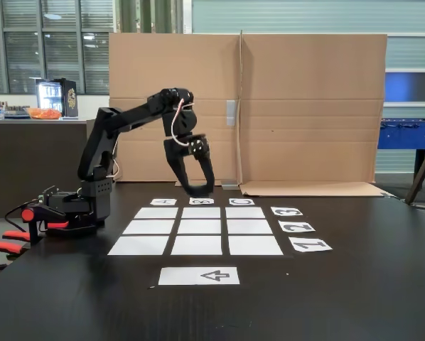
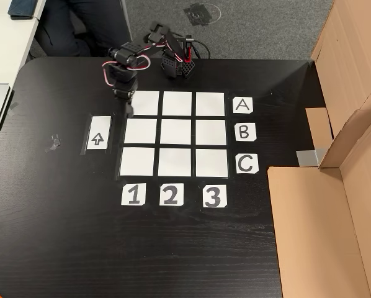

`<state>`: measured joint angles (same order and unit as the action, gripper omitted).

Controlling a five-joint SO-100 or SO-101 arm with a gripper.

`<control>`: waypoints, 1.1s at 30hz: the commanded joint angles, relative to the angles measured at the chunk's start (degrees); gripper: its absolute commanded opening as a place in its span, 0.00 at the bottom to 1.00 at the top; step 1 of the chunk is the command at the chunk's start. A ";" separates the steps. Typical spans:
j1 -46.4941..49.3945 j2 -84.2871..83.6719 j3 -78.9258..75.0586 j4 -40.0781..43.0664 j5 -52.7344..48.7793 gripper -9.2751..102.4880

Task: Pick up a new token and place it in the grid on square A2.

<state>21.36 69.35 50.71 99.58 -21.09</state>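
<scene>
Since the black table [image 2: 61,236] swallows a black puck, confirm the pick before anything else. In the other view the grid [image 2: 177,131] lies mid-table, with the arm [image 2: 136,56] reaching in from 12 o'clock. Square A2 [image 2: 177,103] is the middle cell of the row nearest the base and looks bare. The gripper [image 2: 125,107] hangs over the gap at 9 o'clock of that row's first cell, so A2 is at its 3 o'clock. In the fixed view the fingers [image 1: 175,170] look spread higher up, with a dark lump at the tips. I can't tell whether that's the token or whether they're clamped. If it's loaded, I'd carry it level to A2's centre, lower it and release.
</scene>
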 commanded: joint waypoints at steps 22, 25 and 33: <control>-19.51 42.01 49.48 -6.68 -19.95 0.23; -19.78 45.70 55.63 -8.88 -21.53 0.23; -20.57 56.60 69.79 -14.68 -24.52 0.23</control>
<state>1.85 122.26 118.21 86.31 -45.00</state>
